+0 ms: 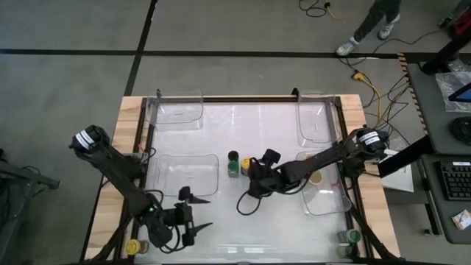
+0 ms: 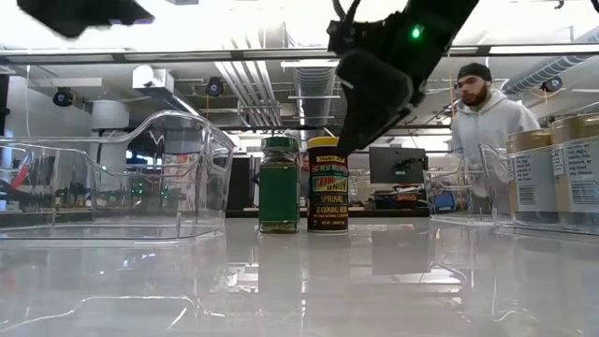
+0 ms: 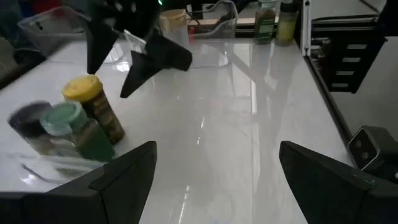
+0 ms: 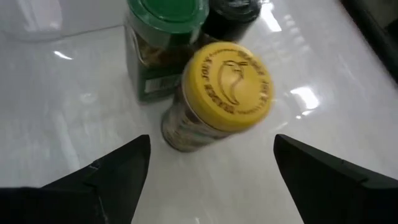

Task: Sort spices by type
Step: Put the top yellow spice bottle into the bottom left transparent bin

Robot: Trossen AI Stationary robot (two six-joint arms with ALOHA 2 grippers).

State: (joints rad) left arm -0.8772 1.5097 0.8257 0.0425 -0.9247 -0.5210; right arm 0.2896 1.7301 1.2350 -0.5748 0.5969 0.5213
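Observation:
Three spice jars stand together on their bases mid-table: one yellow-lidded (image 4: 229, 79), one green-lidded (image 4: 166, 31) and one black-lidded (image 4: 235, 7). My right gripper (image 4: 211, 140) hovers open just above and beside the yellow-lidded jar (image 1: 246, 163), a finger on either side of it, touching nothing. In the low view it (image 2: 372, 89) hangs over the yellow-lidded jar (image 2: 328, 185). My left gripper (image 1: 193, 212) is open near the table's near edge, and its own view (image 3: 217, 149) looks toward those jars (image 3: 84, 99).
Four clear trays sit on the white table: far left (image 1: 180, 107), far right (image 1: 315, 118), near left (image 1: 184, 173), near right (image 1: 327, 199) holding two tan-lidded jars (image 1: 316, 177). More jars stand at the near-left (image 1: 133, 246) and near-right (image 1: 353, 236) corners. A person (image 2: 479, 108) stands behind the table.

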